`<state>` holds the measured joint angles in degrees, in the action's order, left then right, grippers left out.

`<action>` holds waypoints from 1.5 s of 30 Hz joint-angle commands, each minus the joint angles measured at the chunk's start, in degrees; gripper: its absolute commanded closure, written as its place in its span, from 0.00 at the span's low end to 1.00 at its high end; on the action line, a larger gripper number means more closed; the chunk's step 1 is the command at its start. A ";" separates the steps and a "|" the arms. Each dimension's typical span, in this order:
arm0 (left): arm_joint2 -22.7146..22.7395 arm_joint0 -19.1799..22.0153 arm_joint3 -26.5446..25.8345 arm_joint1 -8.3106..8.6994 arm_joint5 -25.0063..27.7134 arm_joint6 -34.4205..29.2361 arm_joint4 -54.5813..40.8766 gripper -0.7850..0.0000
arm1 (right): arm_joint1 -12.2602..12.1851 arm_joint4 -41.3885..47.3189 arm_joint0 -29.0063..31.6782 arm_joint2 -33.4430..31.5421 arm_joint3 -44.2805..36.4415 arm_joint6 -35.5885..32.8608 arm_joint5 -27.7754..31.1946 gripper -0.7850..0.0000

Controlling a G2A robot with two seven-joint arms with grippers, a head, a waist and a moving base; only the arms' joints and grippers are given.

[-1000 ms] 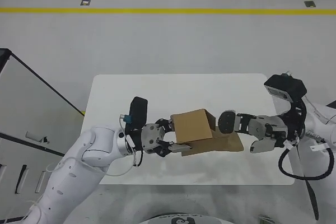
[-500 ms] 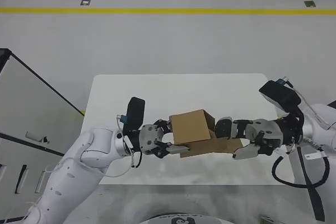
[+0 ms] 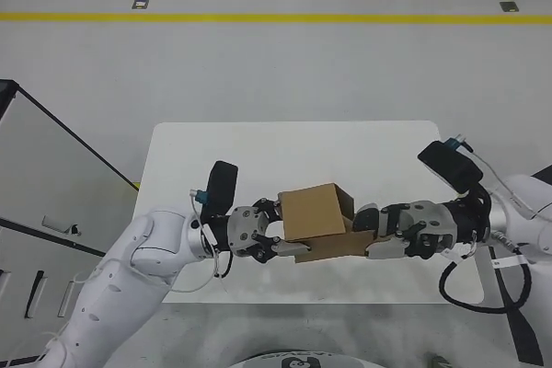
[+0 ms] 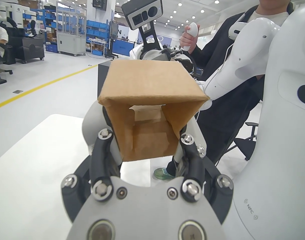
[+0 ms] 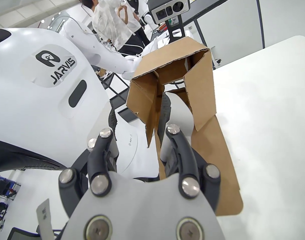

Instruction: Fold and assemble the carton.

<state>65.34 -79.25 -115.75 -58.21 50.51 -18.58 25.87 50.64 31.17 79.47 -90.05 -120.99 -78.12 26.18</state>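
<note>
Brown cardboard carton (image 3: 315, 213) is hanging above the tabletop (image 3: 258, 147) near its front edge; I'm watching my left gripper (image 3: 278, 228) clamping one open end, my right gripper (image 3: 372, 235) sitting spread, straddling the opposite wall.

The box (image 3: 313, 212) fills the gap between the two sets of fingers, so no straight way runs from one to the other. The left fingers (image 4: 92, 123) are clamped on its sides with no room between them; ahead of them the box is hollow inside. The right fingers (image 5: 177, 111) stand spread astride one box wall, with a long flap (image 5: 217, 166) just beside them. Past both sets the desk (image 3: 294, 147) gives broad room. A cabinet (image 3: 37, 175) stands off the desk, behind the left fingers.
</note>
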 commanded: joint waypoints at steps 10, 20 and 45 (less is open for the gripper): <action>0.06 -0.05 -0.09 0.19 0.00 -1.32 -1.34 1.00 | -2.11 0.73 -1.15 2.39 -0.01 1.60 1.61 1.00; -1.03 0.77 0.97 0.29 2.78 -2.19 -4.81 1.00 | -4.02 1.62 -2.41 4.51 0.56 2.96 2.97 1.00; -4.32 4.58 4.84 0.42 5.21 -5.81 -12.95 1.00 | -8.37 5.52 -7.67 11.84 0.92 4.52 4.53 1.00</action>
<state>61.06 -74.72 -111.00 -57.80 55.59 -24.37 13.21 42.40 36.52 72.04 -78.57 -120.10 -73.71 30.60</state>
